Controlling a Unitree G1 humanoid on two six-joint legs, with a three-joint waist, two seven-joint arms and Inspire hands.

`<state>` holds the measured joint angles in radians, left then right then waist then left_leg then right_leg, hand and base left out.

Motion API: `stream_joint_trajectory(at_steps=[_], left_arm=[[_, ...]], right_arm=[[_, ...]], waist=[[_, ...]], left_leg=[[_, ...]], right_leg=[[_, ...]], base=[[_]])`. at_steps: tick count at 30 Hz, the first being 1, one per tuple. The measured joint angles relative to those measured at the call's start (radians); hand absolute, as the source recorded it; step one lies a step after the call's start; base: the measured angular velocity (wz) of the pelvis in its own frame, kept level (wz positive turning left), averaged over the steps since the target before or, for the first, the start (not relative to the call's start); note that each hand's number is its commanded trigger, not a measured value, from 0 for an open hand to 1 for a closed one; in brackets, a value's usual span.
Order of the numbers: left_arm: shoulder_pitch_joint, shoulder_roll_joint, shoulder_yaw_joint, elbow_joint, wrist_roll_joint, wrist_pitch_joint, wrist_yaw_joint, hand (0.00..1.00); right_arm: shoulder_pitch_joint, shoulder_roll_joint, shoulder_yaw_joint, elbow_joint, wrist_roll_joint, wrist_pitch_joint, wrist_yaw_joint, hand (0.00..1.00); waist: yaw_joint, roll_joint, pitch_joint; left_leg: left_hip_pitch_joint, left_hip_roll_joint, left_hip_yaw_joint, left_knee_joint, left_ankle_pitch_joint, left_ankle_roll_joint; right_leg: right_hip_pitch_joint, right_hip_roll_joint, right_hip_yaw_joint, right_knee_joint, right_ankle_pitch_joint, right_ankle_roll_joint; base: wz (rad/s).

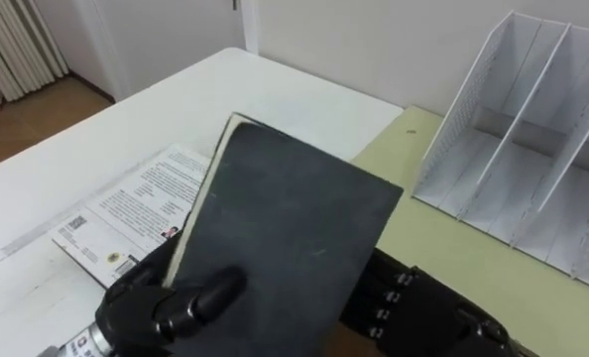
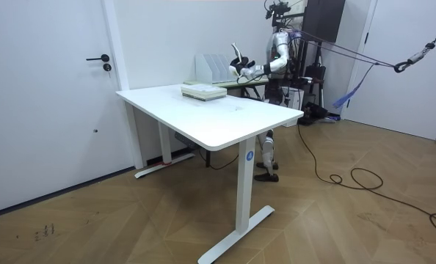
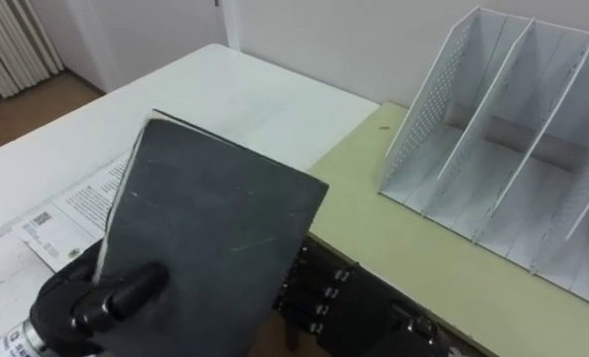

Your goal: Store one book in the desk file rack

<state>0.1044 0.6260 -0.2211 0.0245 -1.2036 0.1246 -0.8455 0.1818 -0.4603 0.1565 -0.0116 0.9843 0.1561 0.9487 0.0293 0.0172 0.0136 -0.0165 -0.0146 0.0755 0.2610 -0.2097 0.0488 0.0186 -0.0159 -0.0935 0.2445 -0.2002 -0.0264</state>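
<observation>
A dark grey book (image 1: 285, 238) is held up, tilted, over the seam between the white desk and the yellow-green table. My left hand (image 1: 166, 302) grips its lower left corner, thumb curled over the cover. My right hand (image 1: 394, 297) lies against the book's lower right edge from behind, partly hidden by the book. The white file rack (image 1: 532, 129) stands on the yellow-green table (image 1: 423, 248) at the upper right, its slots open toward me and holding nothing. In the room view I stand at the far end of the desk with the book (image 2: 236, 53) raised before the rack (image 2: 214, 67).
A second book with a white printed cover (image 1: 126, 213) lies flat on the white desk (image 1: 225, 89) under my left hand. A curtain and wooden floor show at the far left. A wall runs behind the rack.
</observation>
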Motion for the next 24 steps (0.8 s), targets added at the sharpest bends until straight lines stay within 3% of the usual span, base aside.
stream_joint_trajectory(at_steps=[8, 9, 10, 11, 13, 16, 20, 24], left_arm=[[0.0, 0.016, -0.033, 0.037, 0.0, 0.002, -0.002, 1.0], [0.0, 0.019, -0.037, 0.048, 0.0, 0.002, -0.002, 1.0], [0.0, 0.021, -0.037, 0.054, 0.001, 0.002, -0.002, 1.0], [0.0, 0.024, -0.037, 0.07, 0.001, 0.002, -0.003, 1.0], [-0.002, 0.035, -0.05, 0.113, 0.001, 0.002, -0.003, 1.0], [-0.002, 0.047, -0.067, 0.126, 0.02, 0.002, -0.004, 1.0], [-0.002, 0.066, -0.096, 0.126, 0.02, 0.002, -0.042, 1.0], [-0.003, 0.067, -0.123, 0.123, 0.052, 0.002, -0.081, 1.0]], right_arm=[[-0.008, -0.018, 0.018, 0.0, 0.001, 0.0, -0.023, 0.0], [-0.014, -0.018, 0.018, 0.0, 0.001, 0.0, -0.033, 0.07], [-0.018, -0.018, 0.018, 0.0, 0.002, 0.0, -0.037, 0.75], [-0.028, -0.026, 0.018, 0.0, 0.017, 0.0, -0.045, 1.0], [-0.048, -0.065, 0.018, 0.0, 0.06, -0.001, -0.061, 1.0], [-0.052, -0.093, 0.018, 0.0, 0.077, -0.002, -0.081, 1.0], [-0.053, -0.094, 0.02, 0.0, 0.078, -0.002, -0.104, 1.0], [-0.06, -0.098, 0.042, 0.0, 0.075, -0.002, -0.118, 1.0]], waist=[[-0.016, 0.007, 0.0012], [-0.022, 0.009, 0.0008], [-0.025, 0.009, 0.0006], [-0.028, 0.01, 0.0001], [-0.036, 0.012, -0.0014], [-0.043, 0.01, -0.0013], [-0.048, 0.01, -0.0012], [-0.048, 0.005, 0.002]], left_leg=[[-0.013, 0.001, 0.0, 0.007, -0.001, -0.001], [-0.017, 0.001, 0.0, 0.008, -0.001, 0.0], [-0.018, 0.001, 0.0, 0.008, -0.001, 0.0], [-0.018, 0.001, 0.0, 0.008, -0.001, 0.0], [-0.016, 0.001, 0.003, 0.009, -0.001, 0.0], [-0.015, 0.001, 0.004, 0.013, -0.001, 0.0], [-0.013, 0.001, 0.005, 0.014, -0.001, 0.0], [-0.016, 0.002, 0.006, 0.014, -0.001, 0.0]], right_leg=[[-0.017, 0.0, 0.002, 0.017, 0.0, 0.0], [-0.018, -0.001, 0.002, 0.018, 0.0, 0.0], [-0.018, -0.001, 0.002, 0.019, 0.0, 0.0], [-0.02, 0.0, 0.003, 0.022, 0.0, 0.0], [-0.022, -0.001, 0.004, 0.027, -0.001, 0.0], [-0.022, -0.001, 0.005, 0.028, -0.001, -0.001], [-0.021, -0.001, 0.007, 0.029, -0.001, -0.001], [-0.028, 0.0, 0.008, 0.029, -0.001, -0.001]], base=[[0.0], [0.0], [0.0], [0.0], [-0.02], [0.0], [0.0], [0.0]])
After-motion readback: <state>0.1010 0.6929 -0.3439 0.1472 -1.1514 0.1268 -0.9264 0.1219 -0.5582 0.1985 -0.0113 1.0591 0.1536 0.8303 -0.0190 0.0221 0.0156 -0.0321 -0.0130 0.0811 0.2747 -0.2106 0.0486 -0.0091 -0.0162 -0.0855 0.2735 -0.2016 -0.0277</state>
